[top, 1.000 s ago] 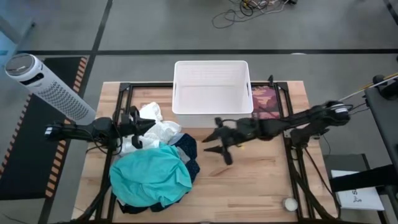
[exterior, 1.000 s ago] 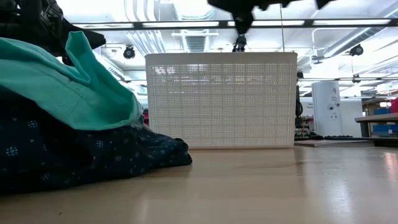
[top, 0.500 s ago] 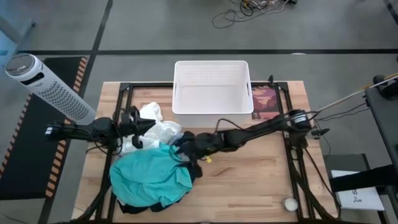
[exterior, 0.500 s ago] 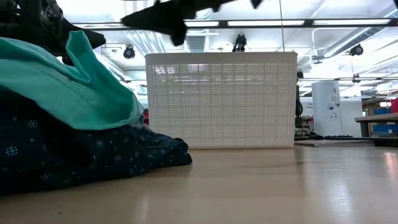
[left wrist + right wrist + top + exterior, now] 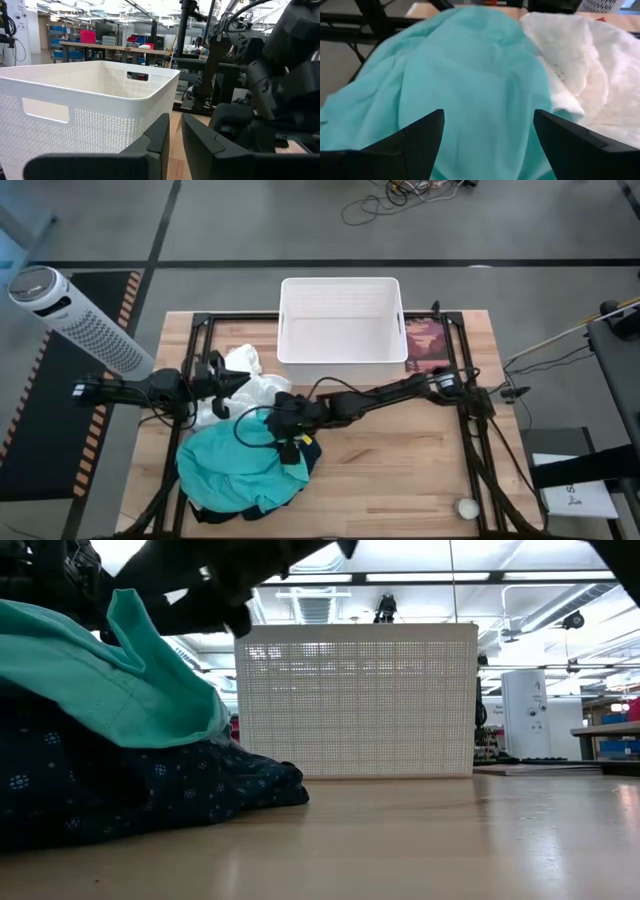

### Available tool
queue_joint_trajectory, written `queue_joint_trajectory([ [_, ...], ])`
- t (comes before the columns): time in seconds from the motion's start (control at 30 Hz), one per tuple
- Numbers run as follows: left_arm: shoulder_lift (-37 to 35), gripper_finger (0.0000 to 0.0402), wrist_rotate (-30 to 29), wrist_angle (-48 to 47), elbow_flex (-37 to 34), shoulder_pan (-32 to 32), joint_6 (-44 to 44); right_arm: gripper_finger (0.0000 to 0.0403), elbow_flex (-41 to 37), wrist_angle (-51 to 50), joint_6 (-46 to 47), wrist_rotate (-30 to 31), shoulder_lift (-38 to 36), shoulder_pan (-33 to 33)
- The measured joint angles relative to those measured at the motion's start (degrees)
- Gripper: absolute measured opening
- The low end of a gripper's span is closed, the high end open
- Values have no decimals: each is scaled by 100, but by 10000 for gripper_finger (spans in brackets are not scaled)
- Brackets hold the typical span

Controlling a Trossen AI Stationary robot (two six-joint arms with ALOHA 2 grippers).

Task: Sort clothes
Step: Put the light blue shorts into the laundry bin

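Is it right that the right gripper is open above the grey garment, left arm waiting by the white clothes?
Not quite: the right gripper is open above the teal garment, not a grey one, as the right wrist view shows. The left gripper does wait by the white clothes.

Clothes pile (image 5: 245, 465) crowds the counter's (image 5: 400, 470) left half; the white basket (image 5: 340, 320) blocks the back centre. Bare wood lies open at right.

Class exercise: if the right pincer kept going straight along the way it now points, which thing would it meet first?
Most likely the teal garment: the right pincer is open and aimed right at it in its wrist view, with the white garment off to one side. Depth is hard to judge.
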Motion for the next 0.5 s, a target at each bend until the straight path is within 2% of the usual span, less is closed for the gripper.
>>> queue_joint_trajectory([
  [0.27,1,38,0,-5,0,1,1,298,1080,-770,-172,576,805,-6],
  [0.5,2,38,0,-10,0,0,0,303,1631,-1031,-270,557,1270,-6],
])
